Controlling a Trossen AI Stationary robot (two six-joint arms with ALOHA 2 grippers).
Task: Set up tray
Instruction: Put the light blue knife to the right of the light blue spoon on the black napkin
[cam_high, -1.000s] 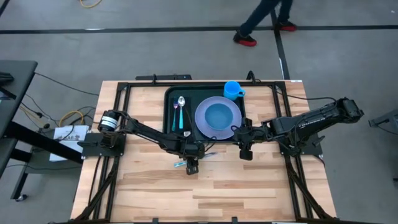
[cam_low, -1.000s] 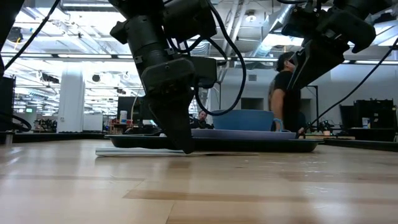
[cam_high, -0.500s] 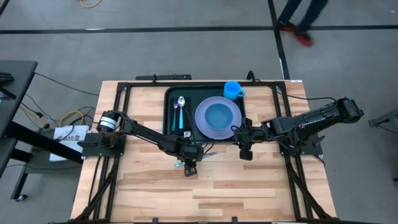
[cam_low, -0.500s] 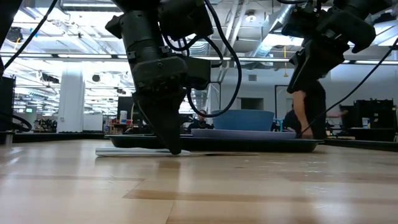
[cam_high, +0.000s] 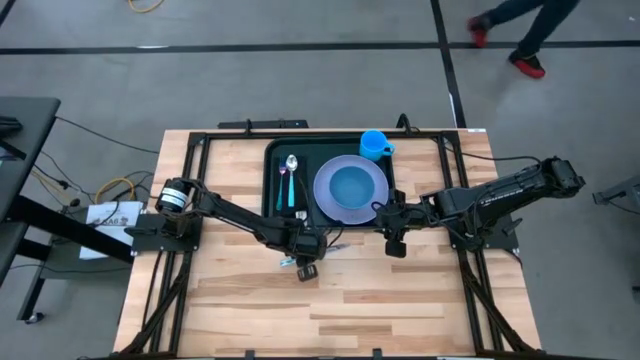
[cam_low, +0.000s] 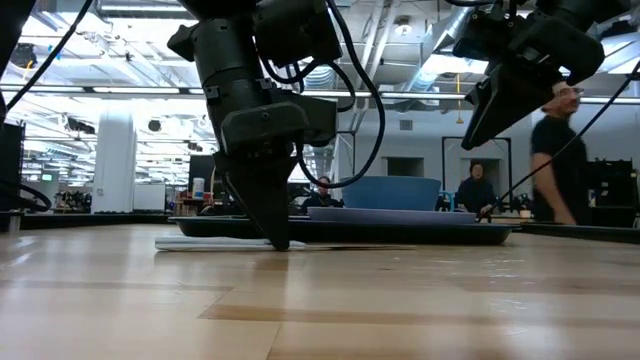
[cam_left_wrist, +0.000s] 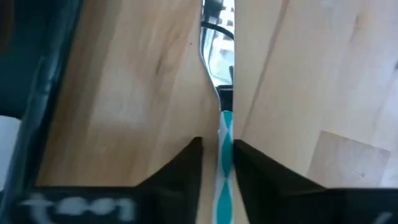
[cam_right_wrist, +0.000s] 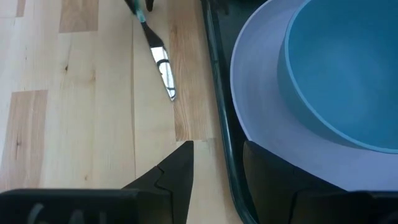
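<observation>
The dark green tray (cam_high: 271, 165) holds a spoon (cam_high: 291, 163), a lavender plate (cam_high: 326, 200) with a blue bowl (cam_high: 350, 186), and a blue cup (cam_high: 373, 145) at its far right corner. A knife (cam_left_wrist: 219, 74) with a teal-and-white handle lies flat on the wood just before the tray's near edge. My left gripper (cam_high: 305, 268) points down with its fingertips at the table, one finger on each side of the handle (cam_left_wrist: 224, 155), the gap narrow. My right gripper (cam_high: 396, 240) hangs open, well above the tray's near right rim (cam_right_wrist: 219, 124). My left gripper comes from above, its fingers (cam_left_wrist: 186, 165) lying along the knife's handle (cam_left_wrist: 224, 140), one on each side. A thin strip of wood shows between one finger and the handle. Whether the other finger touches it, I cannot tell. The knife lies flat on the table.
Black frame rails (cam_high: 190, 180) run along both sides of the table, with bare wood across its near half (cam_high: 330, 320). People stand and walk in the room behind the table (cam_low: 555, 150).
My left gripper has turned a little at the wrist over the knife, its fingertips staying low at the table and shifting slightly toward the table's left. The knife has kept its place. My right gripper has kept still.
</observation>
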